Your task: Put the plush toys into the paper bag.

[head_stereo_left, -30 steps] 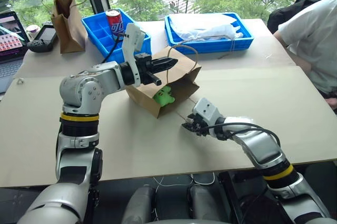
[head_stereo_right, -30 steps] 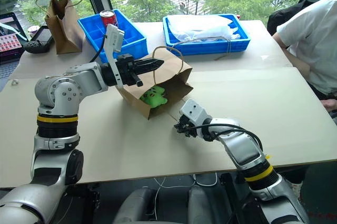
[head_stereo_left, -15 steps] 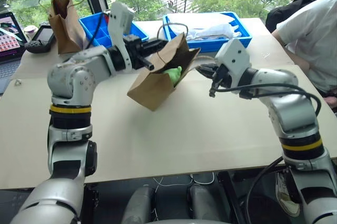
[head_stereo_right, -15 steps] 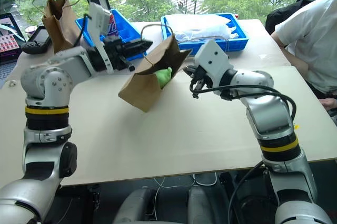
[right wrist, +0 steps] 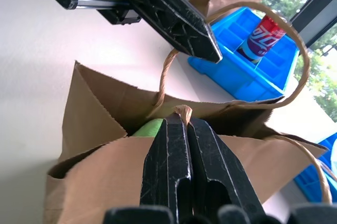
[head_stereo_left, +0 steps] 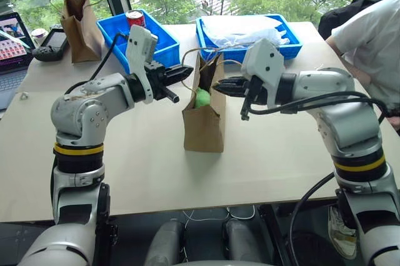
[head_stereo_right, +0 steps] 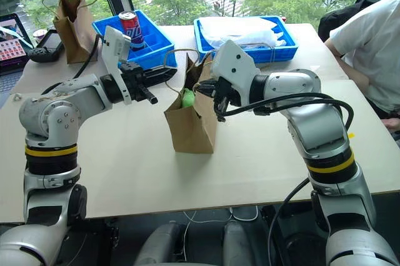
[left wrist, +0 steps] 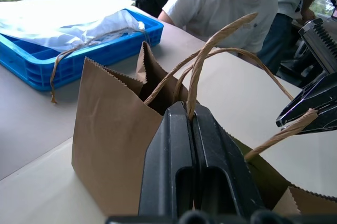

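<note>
We found the left gripper [head_stereo_left: 186, 70] closed, its two black fingers pinched on one twine handle [left wrist: 210, 50] of the paper bag [head_stereo_left: 204, 116], on the bag's left side near the rim. The right gripper [head_stereo_left: 220, 82] was likewise closed, clamping the other twine handle [right wrist: 184, 111] at the bag's right side, its fingertips just over the mouth. Both grippers pointed inward at the bag from opposite sides.

The paper bag stood upright on the table [head_stereo_left: 281, 147], between the two grippers, its mouth parted at the top. We observed the green plush toy [head_stereo_left: 202, 98] inside the bag, visible through the opening just below the rim.

Behind the bag, to its left, a blue bin [head_stereo_left: 118, 34] held a red drink can [head_stereo_left: 135, 20]. Behind the bag to its right, a second blue tray [head_stereo_left: 289, 44] held white plastic wrapping [head_stereo_left: 240, 32]. Well behind and left of the bag stood a darker brown paper bag [head_stereo_left: 80, 29], with a handheld device [head_stereo_left: 50, 44] and a laptop [head_stereo_left: 12, 41] beyond it. A person in a white shirt [head_stereo_left: 369, 41] sat to the right of the bag, at the table's edge.
</note>
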Motion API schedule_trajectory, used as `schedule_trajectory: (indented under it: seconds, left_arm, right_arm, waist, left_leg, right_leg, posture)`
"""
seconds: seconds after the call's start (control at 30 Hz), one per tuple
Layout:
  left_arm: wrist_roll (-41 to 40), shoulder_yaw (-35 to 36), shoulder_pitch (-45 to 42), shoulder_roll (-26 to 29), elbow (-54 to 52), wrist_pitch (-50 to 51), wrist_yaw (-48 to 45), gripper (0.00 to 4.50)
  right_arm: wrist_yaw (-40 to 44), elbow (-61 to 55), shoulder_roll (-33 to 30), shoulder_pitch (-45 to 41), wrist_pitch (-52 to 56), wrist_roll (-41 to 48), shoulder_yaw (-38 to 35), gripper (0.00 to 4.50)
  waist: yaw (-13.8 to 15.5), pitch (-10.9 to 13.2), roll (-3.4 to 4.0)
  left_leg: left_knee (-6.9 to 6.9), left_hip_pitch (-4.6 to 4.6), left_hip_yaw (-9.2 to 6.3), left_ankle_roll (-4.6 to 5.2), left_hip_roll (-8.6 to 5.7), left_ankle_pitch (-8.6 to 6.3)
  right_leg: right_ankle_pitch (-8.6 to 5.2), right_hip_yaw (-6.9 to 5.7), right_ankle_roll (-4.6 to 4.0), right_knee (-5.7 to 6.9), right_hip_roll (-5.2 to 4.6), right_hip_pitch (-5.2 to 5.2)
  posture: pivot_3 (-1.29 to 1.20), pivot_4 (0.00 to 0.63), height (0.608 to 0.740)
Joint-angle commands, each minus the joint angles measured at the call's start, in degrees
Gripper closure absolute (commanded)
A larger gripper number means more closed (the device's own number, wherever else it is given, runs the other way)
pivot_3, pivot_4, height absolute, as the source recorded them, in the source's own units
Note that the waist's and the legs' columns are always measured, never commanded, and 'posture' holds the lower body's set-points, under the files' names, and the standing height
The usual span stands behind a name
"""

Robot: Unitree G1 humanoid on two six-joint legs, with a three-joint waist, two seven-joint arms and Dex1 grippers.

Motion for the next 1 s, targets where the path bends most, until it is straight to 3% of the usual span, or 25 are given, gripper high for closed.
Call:
schedule_trajectory:
  seconds: [0.03, 0.07, 0.1, 0.13, 0.2, 0.43, 0.5, 0.53, 0.57, 0.67, 0.87, 1.0]
  left_arm:
    - [-2.3, 2.0, -0.6, 1.2, -2.5, 0.9, -0.7, 4.50]
    - [-4.2, 3.7, -1.1, 0.7, -2.1, 2.2, -0.3, 4.50]
    - [-6.2, 5.4, -1.6, 0.1, -1.8, 3.5, 0.2, 4.21]
    - [-8.5, 7.6, -2.2, -0.5, -0.9, 4.9, 0.9, 3.89]
    - [-10.9, 9.6, -2.8, 0.2, -0.1, 6.5, 0.3, 3.34]
    - [-14.5, 12.0, -2.7, 6.4, 1.9, 7.5, -4.9, 0.89]
    - [-14.4, 12.1, -2.0, 9.4, 2.7, 7.0, -6.9, 0.37]
    - [-14.0, 12.1, -1.9, 11.0, 3.3, 6.5, -8.1, 0.00]
    - [-13.5, 12.1, -1.8, 12.2, 3.8, 5.7, -9.0, 0.00]
    - [-10.7, 9.3, 1.2, 16.2, 2.4, 1.5, -14.4, 0.00]
    - [-6.1, 2.7, 15.9, 23.7, -5.3, -8.6, -29.2, 0.00]
    - [-1.4, 1.2, 20.6, 21.2, -5.5, -19.1, -31.9, 0.00]
  right_arm:
    - [0.3, -1.8, -1.2, 0.1, -0.3, -0.1, -1.0, 4.44]
    - [0.1, -1.5, -1.0, 0.1, 0.7, 0.9, -2.1, 4.44]
    - [-0.3, -1.4, -1.1, 0.1, 1.3, 1.5, -3.0, 4.49]
    - [0.0, -1.3, -1.5, 0.1, 1.7, 2.2, -3.8, 3.98]
    - [1.1, -0.8, -2.8, -0.3, 1.9, 2.9, -5.0, 3.66]
    - [4.1, 0.9, -7.0, -3.9, 2.0, 6.7, -9.9, 1.24]
    - [4.7, 1.1, -7.2, -5.3, 3.6, 10.2, -12.8, 0.73]
    - [4.7, 1.6, -7.2, -6.2, 4.5, 12.2, -14.7, 0.23]
    - [4.7, 1.9, -7.3, -7.0, 5.6, 14.0, -16.4, 0.08]
    - [5.5, 0.4, -10.0, -6.5, 9.9, 18.2, -19.4, 0.08]
    - [11.4, -7.0, -21.0, 4.7, 17.4, 24.8, -20.5, 0.08]
    - [6.8, -8.0, -19.0, 9.4, 15.3, 22.5, -18.4, 1.23]
  waist:
    - [-0.1, 0.0, 0.00]
    - [-0.1, 0.0, 0.00]
    - [-0.1, 0.0, 0.00]
    - [-0.1, 0.0, 0.00]
    - [-0.1, 0.0, 0.00]
    - [-0.2, 0.0, 0.00]
    - [-0.2, 0.0, 0.00]
    - [-0.3, 0.0, 0.00]
    - [-0.3, 0.0, 0.00]
    - [-0.2, 0.0, 0.00]
    - [0.2, 0.0, 0.01]
    - [0.4, 0.0, 0.01]
  left_leg:
    - [0.00, 0.00, 0.00, 0.00, 0.00, 0.00]
    - [-0.01, 0.01, 0.00, 0.00, 0.00, 0.00]
    - [-0.01, 0.01, 0.00, 0.00, 0.01, 0.00]
    - [-0.01, 0.00, 0.00, 0.00, 0.01, 0.00]
    - [0.00, 0.00, -0.01, 0.00, 0.02, 0.00]
    - [-0.02, 0.00, 0.00, 0.00, 0.00, 0.00]
    - [-0.05, 0.01, 0.01, -0.01, 0.01, 0.00]
    - [-0.05, 0.02, 0.01, -0.01, 0.02, 0.00]
    - [-0.07, 0.02, 0.01, -0.01, 0.03, 0.00]
    - [-0.07, 0.02, 0.01, -0.01, 0.03, 0.00]
    - [-0.12, -0.02, 0.07, 0.14, 0.00, -0.10]
    - [-0.08, -0.05, 0.14, 0.15, 0.12, -0.11]
  right_leg:
    - [0.00, 0.00, 0.00, 0.00, 0.00, 0.00]
    - [0.00, 0.00, 0.00, 0.00, 0.00, -0.01]
    - [0.00, 0.00, 0.00, 0.00, 0.01, 0.00]
    - [0.00, 0.00, 0.00, 0.00, 0.00, -0.01]
    - [0.00, 0.00, 0.00, 0.00, 0.00, -0.01]
    - [0.00, -0.01, 0.00, -0.01, 0.01, -0.02]
    - [0.00, 0.00, 0.00, -0.02, 0.02, -0.03]
    - [0.00, -0.01, 0.00, 0.00, 0.02, -0.03]
    - [0.00, -0.01, 0.00, -0.02, 0.03, -0.04]
    - [0.00, 0.00, -0.01, -0.04, 0.02, -0.02]
    - [-0.01, -0.04, -0.01, -0.23, -0.20, 0.04]
    - [0.01, -0.02, -0.09, -0.36, -0.28, 0.02]
  posture:
    - [0.00, 0.150, 0.740]
    - [0.00, 0.150, 0.740]
    - [0.00, 0.150, 0.740]
    - [0.00, 0.150, 0.740]
    - [0.00, 0.150, 0.740]
    - [0.00, 0.150, 0.740]
    - [0.00, 0.150, 0.740]
    - [0.00, 0.150, 0.740]
    - [0.00, 0.150, 0.740]
    - [0.00, 0.150, 0.740]
    - [0.00, 0.150, 0.740]
    - [0.00, 0.150, 0.740]
